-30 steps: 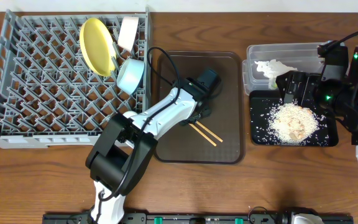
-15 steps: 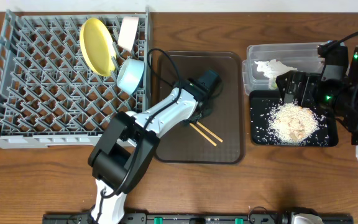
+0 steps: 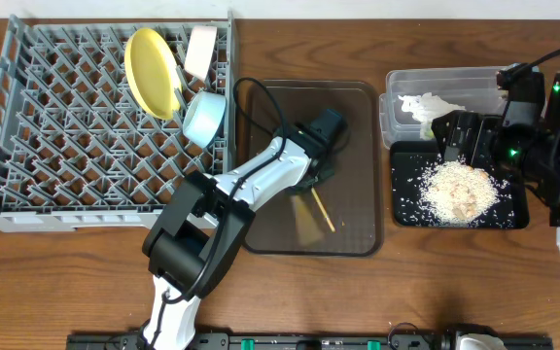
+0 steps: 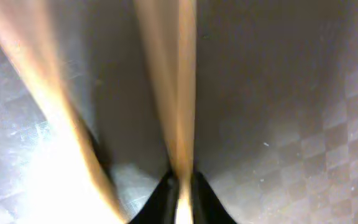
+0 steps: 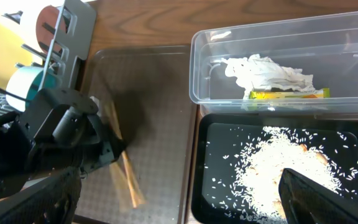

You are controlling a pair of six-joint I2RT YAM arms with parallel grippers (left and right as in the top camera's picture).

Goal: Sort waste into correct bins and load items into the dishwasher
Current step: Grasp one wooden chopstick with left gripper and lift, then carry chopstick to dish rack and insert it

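Wooden chopsticks (image 3: 324,215), left pincer (image 4: 180,188) clamped, slanting lower-right

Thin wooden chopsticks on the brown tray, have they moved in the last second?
Yes. The thin wooden chopsticks swung toward the near edge of the dark brown serving tray.

Robotics lab: robot arms (image 3: 256,180) at a wooden table (image 3: 86,282), staged dish rack (image 3: 66,136).
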